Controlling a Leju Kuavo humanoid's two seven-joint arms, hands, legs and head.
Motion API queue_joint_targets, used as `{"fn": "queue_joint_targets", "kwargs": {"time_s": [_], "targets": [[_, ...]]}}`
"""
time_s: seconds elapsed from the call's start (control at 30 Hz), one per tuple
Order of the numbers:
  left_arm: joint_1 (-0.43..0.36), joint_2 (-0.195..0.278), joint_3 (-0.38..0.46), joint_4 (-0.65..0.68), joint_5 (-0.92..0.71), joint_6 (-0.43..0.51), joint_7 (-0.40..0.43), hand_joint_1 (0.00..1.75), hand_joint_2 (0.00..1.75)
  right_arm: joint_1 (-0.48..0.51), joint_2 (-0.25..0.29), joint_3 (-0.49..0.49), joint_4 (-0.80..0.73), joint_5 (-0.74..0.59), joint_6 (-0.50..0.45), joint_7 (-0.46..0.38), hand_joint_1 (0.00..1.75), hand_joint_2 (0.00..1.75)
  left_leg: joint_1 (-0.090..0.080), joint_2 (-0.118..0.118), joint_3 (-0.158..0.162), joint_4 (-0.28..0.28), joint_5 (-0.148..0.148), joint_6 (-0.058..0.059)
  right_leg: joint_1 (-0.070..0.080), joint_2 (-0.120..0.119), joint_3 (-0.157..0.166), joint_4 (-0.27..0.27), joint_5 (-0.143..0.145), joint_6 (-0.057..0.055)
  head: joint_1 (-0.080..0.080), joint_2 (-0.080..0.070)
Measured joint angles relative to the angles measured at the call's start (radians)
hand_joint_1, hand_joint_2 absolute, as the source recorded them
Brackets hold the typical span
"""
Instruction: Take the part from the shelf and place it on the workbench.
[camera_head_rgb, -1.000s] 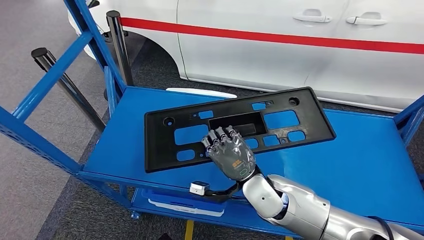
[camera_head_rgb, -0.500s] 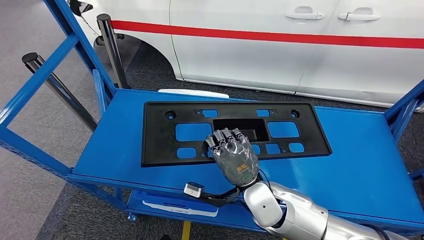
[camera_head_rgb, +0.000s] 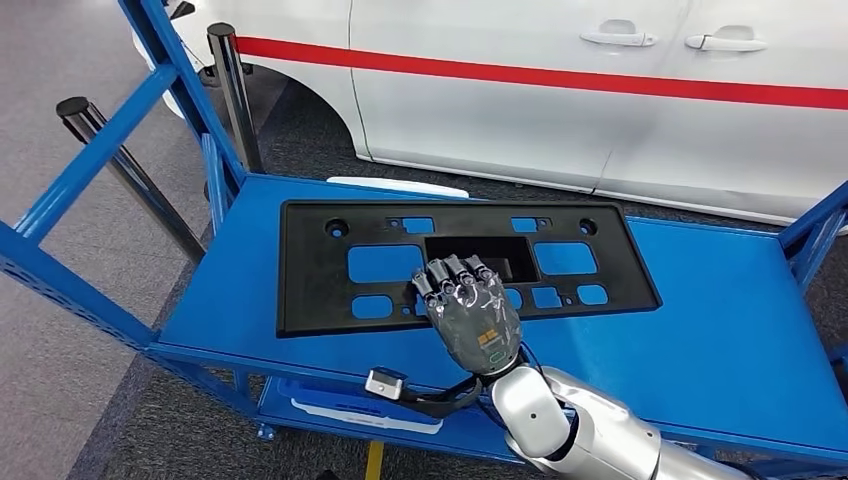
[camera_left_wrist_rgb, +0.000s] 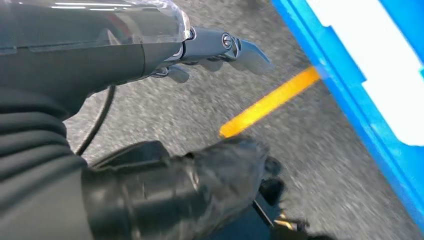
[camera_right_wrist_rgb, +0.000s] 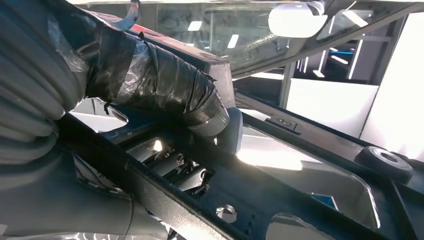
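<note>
Head view. A blue metal bench (camera_head_rgb: 720, 330) with a flat painted top stands below the part (camera_head_rgb: 320, 290), a long black plastic panel pierced by rectangular cut-outs and two round holes near its far corners. The part is held above the bench top, its long edges roughly parallel to the bench's front edge, with bare blue surface on its right and in front of it. The right hand (camera_head_rgb: 468, 312) comes in from below on a silver arm and holds the near middle of the part; its fingers (camera_head_rgb: 450, 275) curl over the rim of the central rectangular recess, gripping the panel there. In the right wrist view the taped thumb (camera_right_wrist_rgb: 165, 90) lies against the underside of the part's black frame, confirming the hold.

Blue frame beams (camera_head_rgb: 95, 155) rise diagonally at the left of the bench, and a lower blue tray (camera_head_rgb: 350, 410) shows beneath its front edge. Behind the bench stands a white car (camera_head_rgb: 600, 90) with a red stripe along its doors. Two black posts (camera_head_rgb: 225, 75) stand on the grey carpeted floor (camera_head_rgb: 60, 330) to the left.

Left wrist view. The left hand (camera_left_wrist_rgb: 190, 55) hangs over speckled grey floor crossed by a yellow line (camera_left_wrist_rgb: 267, 102), beside a blue edge; its fingers are loosely extended and hold nothing.
</note>
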Motion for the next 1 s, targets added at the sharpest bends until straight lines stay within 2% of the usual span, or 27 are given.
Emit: {"fn": "queue_joint_targets", "kwargs": {"time_s": [0.07, 0.17, 0.2, 0.27, 0.33, 0.37, 0.4, 0.43, 0.5, 0.57, 0.63, 0.7, 0.73, 0.77, 0.83, 0.87, 0.9, 0.93, 1.0], "targets": [[0.002, 0.000, 0.000, 0.000, -0.007, 0.026, 0.023, 0.00, 1.75, 0.008, 0.007, -0.016, 0.000, 0.000, -0.001, -0.009, 1.75, 1.75, -0.002, 0.000, -0.006, 0.008, -0.005, -0.011, 0.003, 0.001, 0.025, -0.055, 0.008, -0.007, -0.001, 0.000], [0.003, 0.000, 0.000, 0.000, -0.011, 0.043, 0.036, 0.00, 1.75, 0.019, 0.013, -0.034, 0.000, 0.000, -0.002, -0.014, 1.75, 1.75, -0.002, 0.000, -0.010, 0.011, -0.007, -0.025, 0.006, 0.003, 0.023, -0.061, 0.011, -0.025, -0.002, 0.000], [0.003, 0.000, 0.000, 0.000, -0.011, 0.046, 0.037, 0.00, 1.75, 0.021, 0.015, -0.039, 0.000, 0.000, -0.002, -0.016, 1.75, 1.75, -0.001, 0.001, -0.015, 0.024, -0.018, -0.030, 0.005, 0.003, 0.024, -0.064, 0.013, -0.031, -0.002, 0.000], [0.004, -0.001, 0.000, 0.000, -0.009, 0.056, 0.037, 0.00, 1.75, 0.025, 0.021, -0.049, 0.000, 0.000, -0.002, -0.021, 1.75, 1.75, 0.000, 0.001, -0.050, 0.106, -0.069, -0.037, 0.004, 0.002, 0.026, -0.067, 0.015, -0.040, -0.002, 0.000], [0.005, -0.001, 0.000, 0.000, -0.007, 0.069, 0.037, 0.00, 1.75, 0.034, 0.026, -0.060, 0.000, 0.000, -0.002, -0.029, 1.75, 1.75, 0.001, 0.001, -0.109, 0.234, -0.124, -0.040, 0.009, 0.001, 0.026, -0.066, 0.013, -0.045, -0.002, 0.000], [0.005, -0.001, 0.000, 0.000, -0.006, 0.076, 0.037, 0.00, 1.75, 0.040, 0.027, -0.065, 0.001, 0.000, -0.002, -0.034, 1.75, 1.75, 0.001, 0.001, -0.128, 0.273, -0.132, -0.040, 0.011, 0.000, 0.027, -0.065, 0.012, -0.046, -0.002, 0.000], [0.006, -0.001, 0.000, 0.000, -0.005, 0.083, 0.037, 0.00, 1.75, 0.046, 0.028, -0.070, 0.001, 0.000, -0.002, -0.038, 1.75, 1.75, 0.001, 0.001, -0.133, 0.280, -0.122, -0.039, 0.013, 0.000, 0.028, -0.065, 0.012, -0.047, -0.002, 0.000], [0.006, -0.001, 0.000, 0.000, -0.004, 0.089, 0.037, 0.00, 1.75, 0.050, 0.029, -0.075, 0.002, 0.000, -0.002, -0.042, 1.75, 1.75, 0.001, 0.001, -0.118, 0.246, -0.094, -0.035, 0.015, 0.001, 0.029, -0.064, 0.011, -0.048, -0.002, 0.000], [0.006, -0.001, 0.000, 0.000, -0.003, 0.098, 0.037, 0.00, 1.75, 0.055, 0.034, -0.087, 0.002, 0.000, -0.003, -0.047, 1.75, 1.75, -0.003, 0.000, -0.056, 0.113, -0.027, -0.022, 0.018, 0.003, 0.032, -0.064, 0.009, -0.048, -0.002, 0.000], [0.004, -0.001, 0.000, 0.000, -0.003, 0.104, 0.037, 0.00, 1.75, 0.056, 0.037, -0.099, 0.002, 0.000, -0.004, -0.052, 1.75, 1.75, -0.008, -0.001, -0.016, 0.027, 0.002, -0.012, 0.020, 0.005, 0.031, -0.064, 0.010, -0.044, -0.002, 0.000], [0.004, -0.002, 0.000, 0.000, -0.004, 0.107, 0.038, 0.00, 1.75, 0.060, 0.040, -0.107, 0.002, 0.000, -0.004, -0.057, 1.75, 1.75, -0.011, -0.001, -0.013, 0.013, 0.003, -0.008, 0.019, 0.004, 0.029, -0.067, 0.016, -0.035, -0.002, 0.000], [0.004, -0.003, 0.000, 0.000, -0.004, 0.109, 0.040, 0.00, 1.75, 0.063, 0.042, -0.115, 0.002, 0.000, -0.005, -0.062, 1.75, 1.75, -0.006, 0.002, -0.010, -0.003, 0.012, 0.000, 0.019, 0.004, 0.025, -0.060, 0.004, -0.025, -0.002, 0.000], [0.004, -0.004, 0.000, 0.000, -0.004, 0.110, 0.041, 0.00, 1.75, 0.063, 0.043, -0.120, 0.002, 0.000, -0.005, -0.064, 1.75, 1.75, -0.004, 0.004, -0.009, -0.011, 0.019, 0.006, 0.019, 0.004, 0.017, -0.037, -0.019, -0.021, -0.001, 0.000], [0.003, -0.006, 0.000, 0.000, -0.004, 0.110, 0.041, 0.00, 1.75, 0.064, 0.043, -0.125, 0.002, 0.000, -0.005, -0.067, 1.75, 1.75, -0.002, 0.005, -0.010, -0.017, 0.024, 0.011, 0.018, 0.003, 0.001, 0.007, -0.053, -0.017, -0.001, 0.000], [0.003, -0.007, 0.000, 0.000, -0.004, 0.111, 0.041, 0.00, 1.75, 0.068, 0.043, -0.132, 0.003, 0.000, -0.005, -0.071, 1.75, 1.75, -0.004, 0.006, -0.017, -0.016, 0.029, 0.015, 0.016, 0.003, -0.041, 0.128, -0.125, -0.012, 0.000, 0.000], [0.003, -0.007, 0.000, 0.000, -0.004, 0.111, 0.041, 0.00, 1.75, 0.071, 0.043, -0.133, 0.004, 0.000, -0.005, -0.073, 1.75, 1.75, -0.005, 0.006, -0.021, -0.014, 0.031, 0.015, 0.014, 0.003, -0.054, 0.175, -0.143, -0.009, 0.000, 0.000], [0.003, -0.007, 0.000, 0.000, -0.004, 0.111, 0.041, 0.00, 1.75, 0.074, 0.043, -0.134, 0.005, 0.000, -0.005, -0.074, 1.75, 1.75, -0.005, 0.007, -0.026, -0.011, 0.033, 0.015, 0.011, 0.003, -0.051, 0.188, -0.140, -0.007, 0.000, 0.000], [0.003, -0.008, 0.000, 0.000, -0.004, 0.112, 0.041, 0.00, 1.75, 0.077, 0.043, -0.136, 0.005, 0.000, -0.005, -0.076, 1.75, 1.75, -0.005, 0.007, -0.031, -0.008, 0.036, 0.013, 0.009, 0.002, -0.031, 0.166, -0.122, -0.005, 0.000, 0.000], [0.003, -0.008, 0.000, 0.000, -0.004, 0.112, 0.041, 0.00, 1.75, 0.078, 0.044, -0.143, 0.006, 0.000, -0.005, -0.079, 1.75, 1.75, -0.005, 0.006, -0.042, 0.001, 0.040, 0.008, 0.004, 0.002, 0.051, 0.037, -0.072, -0.003, 0.000, 0.000]]}}
